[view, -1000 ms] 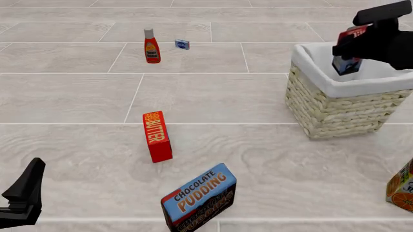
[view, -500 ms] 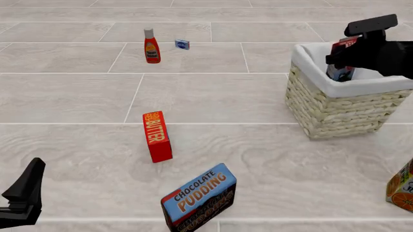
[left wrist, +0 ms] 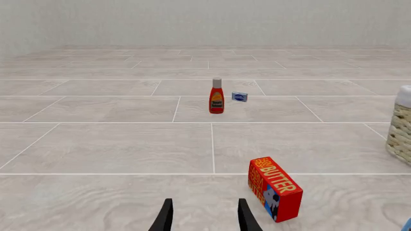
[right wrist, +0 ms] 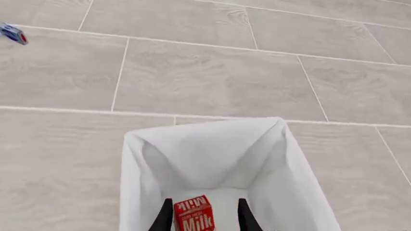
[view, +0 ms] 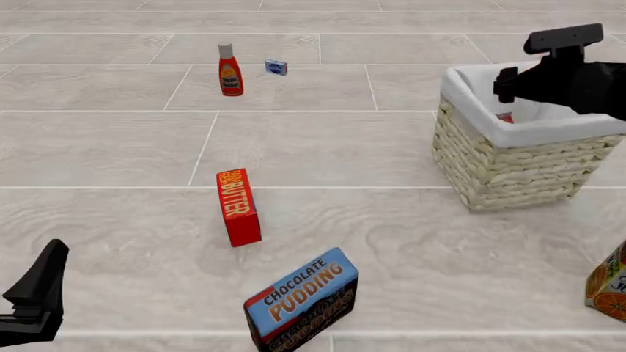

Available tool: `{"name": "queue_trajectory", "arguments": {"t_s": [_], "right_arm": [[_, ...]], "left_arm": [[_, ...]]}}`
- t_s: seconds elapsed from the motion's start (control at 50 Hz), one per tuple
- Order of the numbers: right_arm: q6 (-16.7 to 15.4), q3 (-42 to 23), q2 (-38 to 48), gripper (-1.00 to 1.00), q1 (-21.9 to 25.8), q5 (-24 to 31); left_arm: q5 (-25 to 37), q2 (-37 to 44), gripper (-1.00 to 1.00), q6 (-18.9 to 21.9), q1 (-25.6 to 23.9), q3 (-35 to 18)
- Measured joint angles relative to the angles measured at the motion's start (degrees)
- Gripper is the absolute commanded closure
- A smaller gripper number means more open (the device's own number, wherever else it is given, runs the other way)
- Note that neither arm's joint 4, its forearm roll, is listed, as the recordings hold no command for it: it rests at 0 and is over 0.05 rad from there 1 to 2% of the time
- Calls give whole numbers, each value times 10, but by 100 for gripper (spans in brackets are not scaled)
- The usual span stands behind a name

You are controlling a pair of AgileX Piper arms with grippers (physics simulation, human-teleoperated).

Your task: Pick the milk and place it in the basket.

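The milk [right wrist: 194, 217], a red carton with white lettering, lies on the white lining at the bottom of the basket [right wrist: 192, 149]. My right gripper [right wrist: 204, 219] hangs open above it, fingers on either side and apart from it. From the front, only a red sliver of the milk [view: 503, 117] shows over the cloth rim of the wicker basket [view: 509, 169], with my right gripper [view: 506, 82] just over the rim. My left gripper [view: 37, 292] rests open and empty at the near left; its fingers [left wrist: 165, 219] point over the floor.
A red BUTTER box [view: 237, 207] stands mid-floor, and a chocolate pudding box [view: 301, 299] sits nearer the front. A ketchup bottle [view: 229, 70] and a small blue packet [view: 275, 67] are far back. An orange juice carton [view: 609, 282] is at the near right edge.
The milk went from hanging in my right gripper over the basket down to its bottom. The right gripper opened and let it go. The left arm stayed still.
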Motion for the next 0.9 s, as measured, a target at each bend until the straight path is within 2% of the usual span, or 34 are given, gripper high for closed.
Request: {"name": "queue_trajectory", "arguments": {"t_s": [0.9], "right_arm": [[0,13,-43,-100,2,2]], "left_arm": [[0,0,-100,0,0,0]]}}
